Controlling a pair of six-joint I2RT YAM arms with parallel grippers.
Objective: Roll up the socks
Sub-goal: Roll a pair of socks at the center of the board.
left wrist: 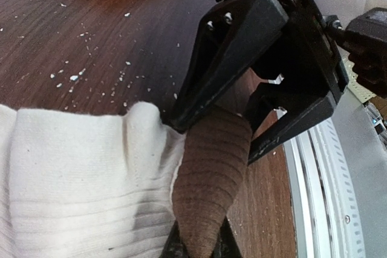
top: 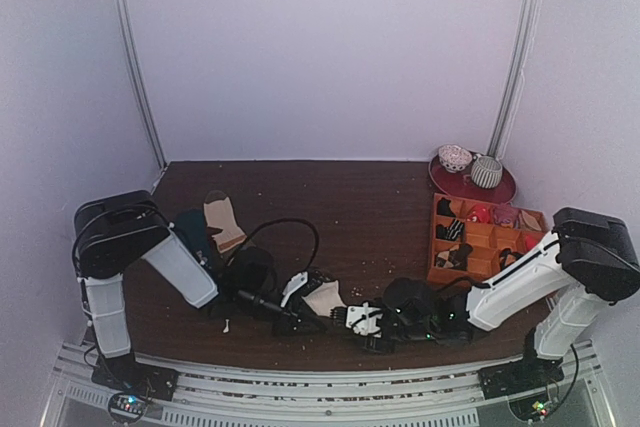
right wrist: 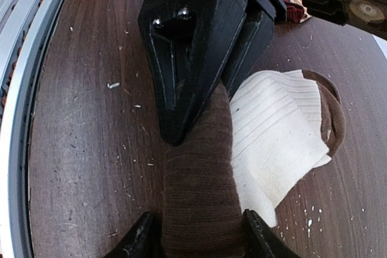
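Brown ribbed fabric, the tan-brown end (right wrist: 199, 179) of the socks (right wrist: 272, 143), fills the gap in the right gripper (right wrist: 199, 241), whose fingers close on it from both sides. Just ahead of those fingers the left gripper (left wrist: 199, 247) is clenched on the same brown end. Beyond and off to one side, the cream body lies flat on the wooden table (right wrist: 91, 119). For a tight roll (my reading), one gripper should anchor while the other turns the end over the cream part, with even tension so no layer slips.
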